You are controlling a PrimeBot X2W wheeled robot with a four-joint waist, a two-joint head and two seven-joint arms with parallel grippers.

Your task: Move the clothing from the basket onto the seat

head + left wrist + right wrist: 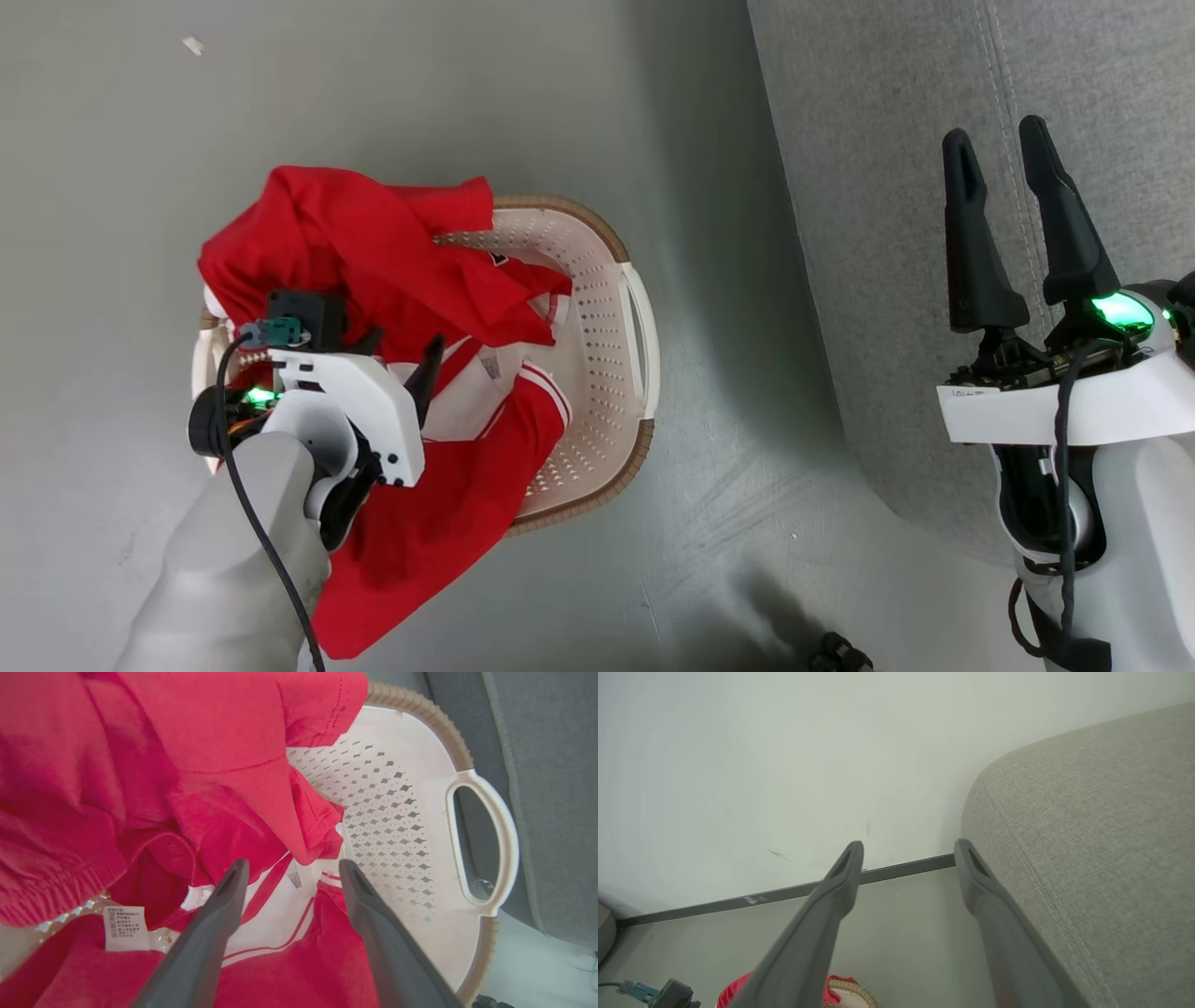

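The cream-white basket (602, 364) with a brown rim stands on the floor left of the grey seat (887, 187). Red clothing (373, 252) with white panels is heaped in it and spills over its near and far rims. My left gripper (420, 378) points down into the basket. In the left wrist view it is open (293, 868) just above the red and white cloth (140, 765), with the perforated basket wall (402, 826) to the right. My right gripper (994, 140) stands open over the seat's edge, holding nothing (909, 847).
The grey floor (728, 467) runs between basket and seat. A white wall (784, 765) with a dark baseboard (784, 891) stands beyond. A small white scrap (193, 44) lies on the far floor, and a dark object (840, 653) sits at the head view's bottom edge.
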